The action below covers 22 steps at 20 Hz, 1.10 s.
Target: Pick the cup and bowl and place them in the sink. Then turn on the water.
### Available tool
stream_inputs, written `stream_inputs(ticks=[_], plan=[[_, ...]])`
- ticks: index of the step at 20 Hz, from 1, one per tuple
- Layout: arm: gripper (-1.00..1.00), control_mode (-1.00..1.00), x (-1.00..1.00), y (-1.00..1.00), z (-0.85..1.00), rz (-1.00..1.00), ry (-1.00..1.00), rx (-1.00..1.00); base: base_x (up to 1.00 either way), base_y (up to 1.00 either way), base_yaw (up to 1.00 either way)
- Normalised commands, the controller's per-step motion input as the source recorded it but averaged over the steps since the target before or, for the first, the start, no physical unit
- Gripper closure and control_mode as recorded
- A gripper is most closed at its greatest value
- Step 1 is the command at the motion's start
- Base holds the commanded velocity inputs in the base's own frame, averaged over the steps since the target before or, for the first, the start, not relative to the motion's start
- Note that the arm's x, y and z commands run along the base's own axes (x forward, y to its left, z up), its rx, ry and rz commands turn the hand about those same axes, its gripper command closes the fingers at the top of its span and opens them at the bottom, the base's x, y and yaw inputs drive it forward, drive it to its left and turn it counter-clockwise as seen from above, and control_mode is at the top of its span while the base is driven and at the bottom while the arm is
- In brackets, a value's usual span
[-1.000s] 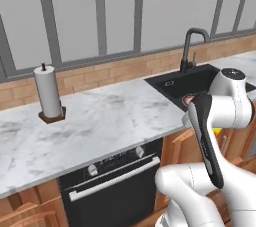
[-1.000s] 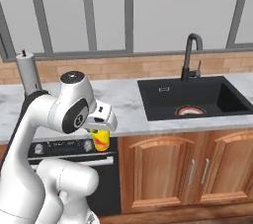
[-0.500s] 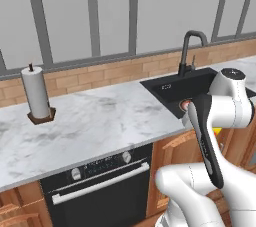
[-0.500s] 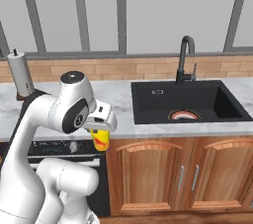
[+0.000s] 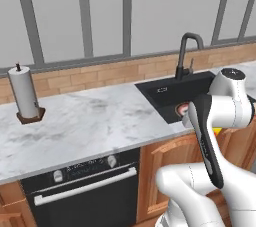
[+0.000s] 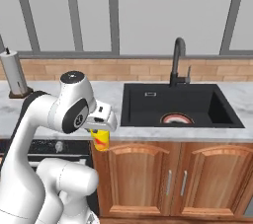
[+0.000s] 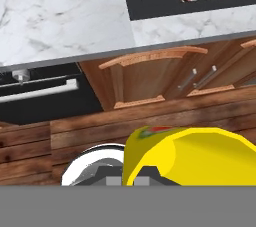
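Item: your gripper (image 6: 101, 133) clenched on the upright cup (image 6: 101, 139), held before the cabinets, lower than and left of the sink (image 6: 148, 104), whose basin lies ahead.

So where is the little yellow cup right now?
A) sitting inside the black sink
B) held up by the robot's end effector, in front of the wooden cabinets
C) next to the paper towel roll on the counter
B: the small yellow cylindrical cup hangs under the end effector, beside the counter edge and left of the matte black rectangular sink.
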Motion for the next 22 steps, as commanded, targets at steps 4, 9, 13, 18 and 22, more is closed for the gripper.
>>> stream_inputs(ticks=[4,9,13,18,22], plan=[[1.0,1.0,0.0,0.0,0.0,0.0,0.0,0.0,0.16,-0.5,0.14],[1.0,1.0,0.0,0.0,0.0,0.0,0.0,0.0,0.16,-0.5,0.14],[1.0,1.0,0.0,0.0,0.0,0.0,0.0,0.0,0.16,-0.51,0.14],[1.0,1.0,0.0,0.0,0.0,0.0,0.0,0.0,0.17,-0.5,0.15],[1.0,1.0,0.0,0.0,0.0,0.0,0.0,0.0,0.18,-0.5,0.14]])
